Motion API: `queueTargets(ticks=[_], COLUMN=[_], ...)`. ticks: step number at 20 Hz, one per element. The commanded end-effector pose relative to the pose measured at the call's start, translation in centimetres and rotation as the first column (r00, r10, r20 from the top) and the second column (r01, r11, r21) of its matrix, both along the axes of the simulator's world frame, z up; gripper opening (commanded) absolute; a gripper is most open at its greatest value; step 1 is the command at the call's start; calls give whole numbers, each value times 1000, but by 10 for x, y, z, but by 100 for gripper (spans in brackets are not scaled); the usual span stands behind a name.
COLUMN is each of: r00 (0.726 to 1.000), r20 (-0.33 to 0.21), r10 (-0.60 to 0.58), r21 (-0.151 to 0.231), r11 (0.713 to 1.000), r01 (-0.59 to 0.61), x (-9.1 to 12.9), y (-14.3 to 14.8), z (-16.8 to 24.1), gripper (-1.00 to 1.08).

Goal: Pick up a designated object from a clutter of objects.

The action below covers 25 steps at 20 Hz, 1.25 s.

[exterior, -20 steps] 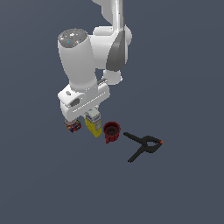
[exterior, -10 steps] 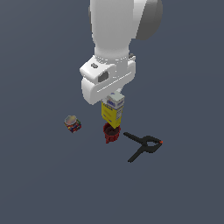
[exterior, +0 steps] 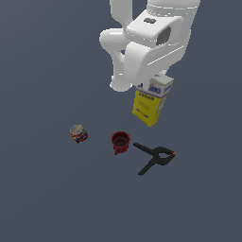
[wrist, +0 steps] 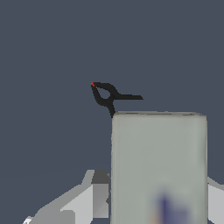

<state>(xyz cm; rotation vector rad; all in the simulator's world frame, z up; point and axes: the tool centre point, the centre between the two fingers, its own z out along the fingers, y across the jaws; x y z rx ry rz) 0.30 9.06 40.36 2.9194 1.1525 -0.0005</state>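
Observation:
The designated object, a carton (exterior: pixel 150 103) with a yellow lower body and a white top with blue print, hangs tilted in the air above the rest of the clutter. My gripper (exterior: pixel 156 84) is shut on its top, mostly hidden under the white hand. In the wrist view the carton's pale top (wrist: pixel 158 157) fills the space between my grey fingers (wrist: pixel 89 199). Below, on the dark floor, lie the small multicoloured can (exterior: pixel 78 133), the red cup (exterior: pixel 120 142) and the black spring clamp (exterior: pixel 155 157) with its orange tip.
The wrist view also shows the clamp (wrist: pixel 107 96) on the floor beyond the carton. The floor is a flat dark grey surface with no edges in view.
The carton has left the floor between the can and the cup. It has risen in my gripper and shifted toward the exterior view's right. The can, cup and clamp stayed put.

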Motion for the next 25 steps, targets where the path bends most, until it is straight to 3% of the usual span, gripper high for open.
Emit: queueTargets(ticks=[1, 11, 25], r00=[1000, 1000, 1000], r20=[-1, -1, -1], r10=[-1, -1, -1], r21=[1, 3, 3], r11=[1000, 1000, 1000], r01=[1, 1, 1], x=[1, 6, 11], y=[21, 77, 99], z=[20, 76, 99], gripper=[-100, -100, -100])
